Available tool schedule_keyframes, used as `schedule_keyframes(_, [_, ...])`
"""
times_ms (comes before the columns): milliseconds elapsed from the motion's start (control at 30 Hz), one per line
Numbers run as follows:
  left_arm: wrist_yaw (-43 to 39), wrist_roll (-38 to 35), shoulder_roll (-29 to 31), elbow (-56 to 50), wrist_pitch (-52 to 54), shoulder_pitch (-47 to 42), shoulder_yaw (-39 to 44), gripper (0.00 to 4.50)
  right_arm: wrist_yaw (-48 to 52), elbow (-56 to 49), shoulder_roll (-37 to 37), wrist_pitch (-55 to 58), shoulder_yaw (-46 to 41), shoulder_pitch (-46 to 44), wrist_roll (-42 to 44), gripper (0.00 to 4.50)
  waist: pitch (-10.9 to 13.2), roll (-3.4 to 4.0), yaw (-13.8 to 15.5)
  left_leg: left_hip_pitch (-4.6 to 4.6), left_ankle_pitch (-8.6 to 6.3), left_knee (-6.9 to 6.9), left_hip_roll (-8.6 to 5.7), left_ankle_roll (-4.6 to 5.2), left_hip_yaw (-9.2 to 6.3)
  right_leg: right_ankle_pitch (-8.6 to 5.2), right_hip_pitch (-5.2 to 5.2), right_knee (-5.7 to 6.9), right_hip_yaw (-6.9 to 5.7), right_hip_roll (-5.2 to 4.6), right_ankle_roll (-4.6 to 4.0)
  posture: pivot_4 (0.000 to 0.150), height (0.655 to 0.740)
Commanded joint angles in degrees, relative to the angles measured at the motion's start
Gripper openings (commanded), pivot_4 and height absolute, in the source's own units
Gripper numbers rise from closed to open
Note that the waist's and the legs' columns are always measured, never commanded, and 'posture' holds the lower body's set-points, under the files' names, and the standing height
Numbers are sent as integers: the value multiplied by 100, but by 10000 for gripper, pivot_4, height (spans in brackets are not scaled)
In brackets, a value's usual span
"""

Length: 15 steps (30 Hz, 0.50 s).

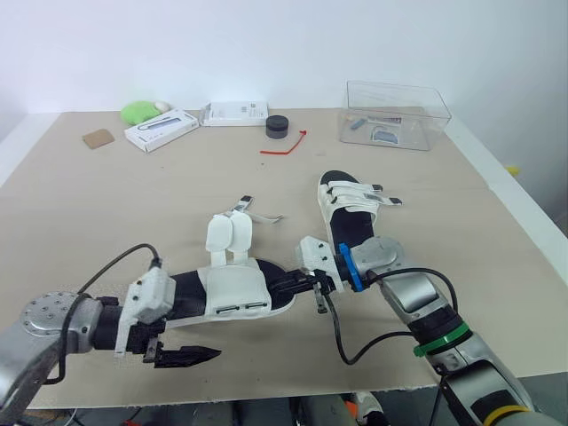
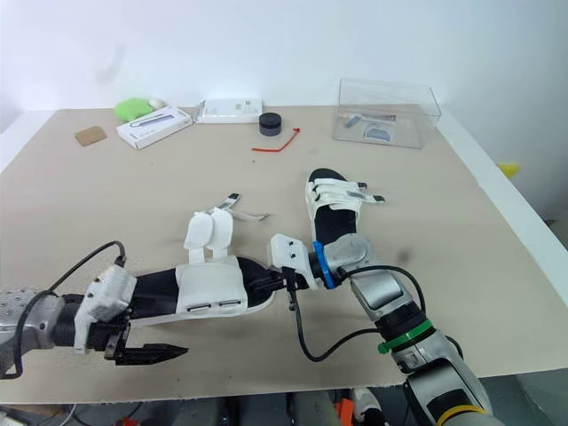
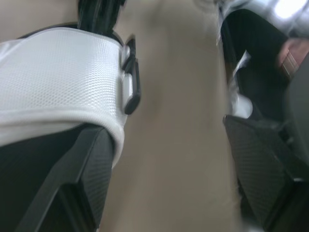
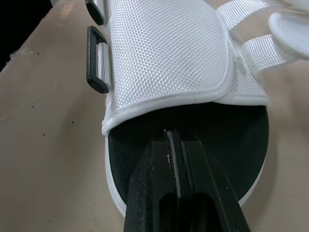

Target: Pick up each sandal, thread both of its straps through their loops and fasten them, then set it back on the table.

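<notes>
On the beige tabletop [image 1: 106, 204], a white mesh sandal with a black footbed [image 1: 232, 288] lies lengthwise between your two arms, near the front edge. Its two white padded straps [image 1: 229, 235] flop back away from you, free of the two black plastic loops [image 4: 96, 60] on the side of the mesh upper. Your right claw [image 4: 175, 137] comes in from the toe end with its fingers pressed together. Its tips rest on the footbed just short of the upper's edge. It looks to be pressing down rather than pinching, though the contact is hard to judge. Your left claw [image 3: 169, 130] sits at the heel end with its fingers spread wide, one against the sandal and the other apart over bare table. A second matching sandal [image 1: 351, 209] lies flat just behind your right arm, with its straps drawn across the foot. Further back are a clear plastic box [image 1: 395, 114], a thin red tie [image 1: 286, 145] and a small black round puck [image 1: 277, 126].
</notes>
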Motion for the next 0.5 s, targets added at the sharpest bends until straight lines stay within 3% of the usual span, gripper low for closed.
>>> schedule_keyframes(33, [-234, 108, 252, 37, -17, -12, 228, 36039, -18, -121, 32, 24, 5, -124, -19, 597, 0, 0, 0, 2, 1, 0, -1, -2, 1, 0, 0, 2, 1, 1, -1, 1500, 7400])
schedule_keyframes(333, [-430, 181, 403, 939, 214, -806, 232, 36039, -75, -189, 10, 98, -83, -114, -30, 597, 1, 0, 1, 6, 8, 0, -2, -13, -2, -6, 0, 15, -2, 4, -11, 1500, 7400])
schedule_keyframes(500, [448, 135, 21, 2080, 1008, -2001, 125, 36039, -131, -259, -25, 104, -110, -58, -41, 597, 0, -4, 6, 6, 7, 1, -4, -13, -5, -8, 0, 21, -4, 4, -15, 1500, 7400])
